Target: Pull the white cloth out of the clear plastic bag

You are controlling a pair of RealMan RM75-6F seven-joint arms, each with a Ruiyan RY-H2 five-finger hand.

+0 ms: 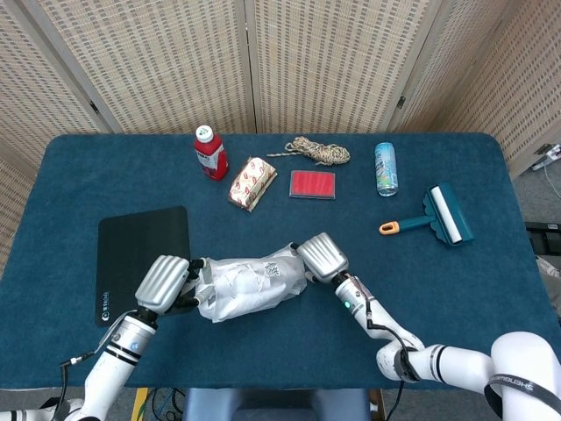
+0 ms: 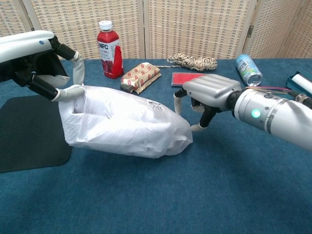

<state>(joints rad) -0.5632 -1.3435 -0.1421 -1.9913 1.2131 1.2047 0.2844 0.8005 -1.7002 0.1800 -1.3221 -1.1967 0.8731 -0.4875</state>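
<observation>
The clear plastic bag lies on the blue table with the crumpled white cloth showing through it. In the chest view the bag is lifted at its open left end. My left hand grips that open end, and the chest view shows this hand pinching the bag's rim. My right hand hovers at the closed right end. In the chest view its fingers are bent and apart, holding nothing. I cannot tell whether the fingertips touch the bag.
A black mat lies left of the bag. Along the back stand a red bottle, a wrapped packet, a coil of rope, a flat red box and a can. A lint roller lies at the right.
</observation>
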